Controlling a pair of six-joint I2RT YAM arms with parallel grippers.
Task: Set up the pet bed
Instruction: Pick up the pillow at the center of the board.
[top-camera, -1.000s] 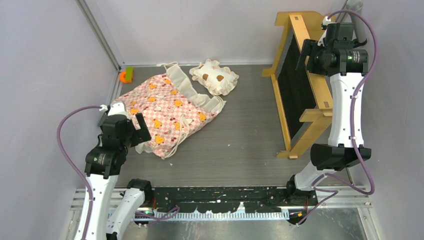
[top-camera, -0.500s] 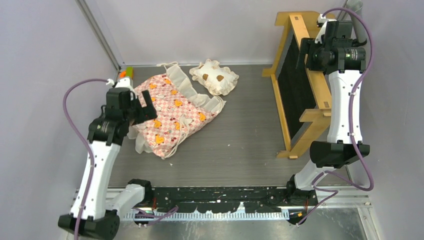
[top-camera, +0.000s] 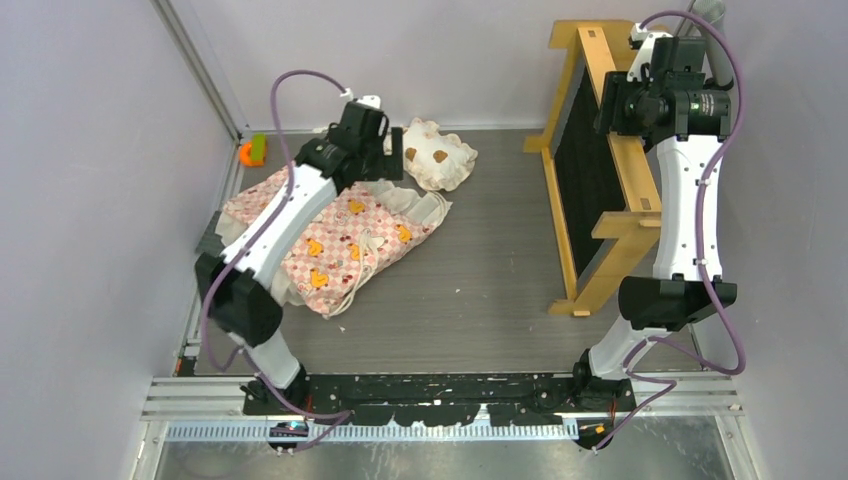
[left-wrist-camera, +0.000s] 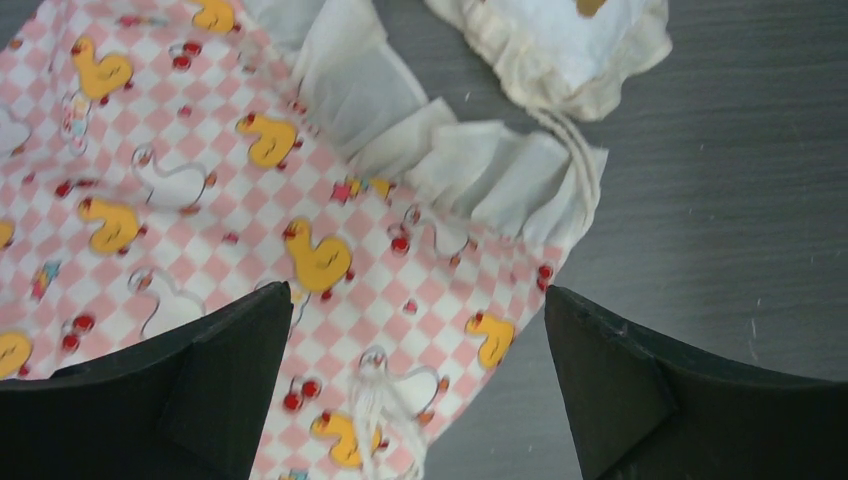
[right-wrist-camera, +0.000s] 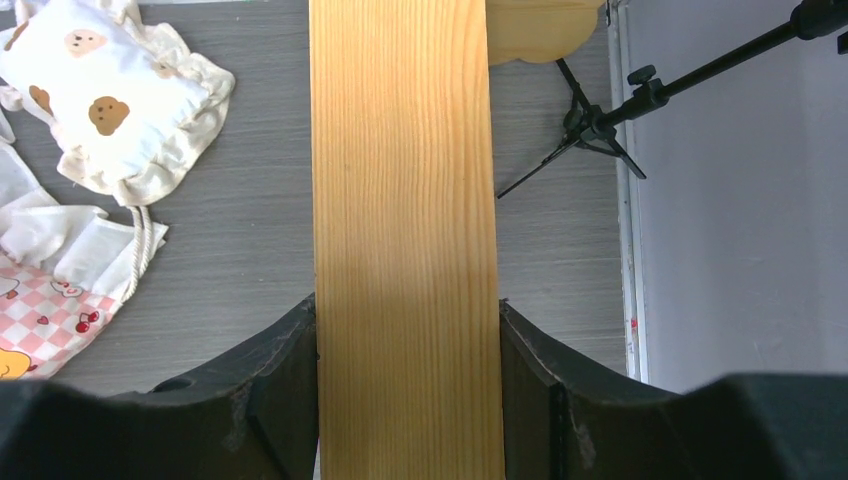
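Bed frame (top-camera: 632, 175) stood on edge; stiff wood, likely light | right gripper (right-wrist-camera: 405, 330) clamped its upper rail (right-wrist-camera: 400, 150), a firm hold | left gripper (left-wrist-camera: 415, 330) gaped over limp mattress (left-wrist-camera: 200, 200)

left arm (top-camera: 300, 195) extended, jaws wide | right arm (top-camera: 688, 205) raised, jaws gripping

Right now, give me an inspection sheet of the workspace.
Surface: grey table, no damage seen.
Job's things: bed frame tipped on its side at the right; mattress flat on the left, apart from it.
Clutter: pillow beside the mattress; small orange-green item in the far left corner.
Tools: left tool open above the mattress; right tool closed on a frame board.
Cables: purple cables loop off both arms.
Surroundings: grey walls; black stand by the right wall.
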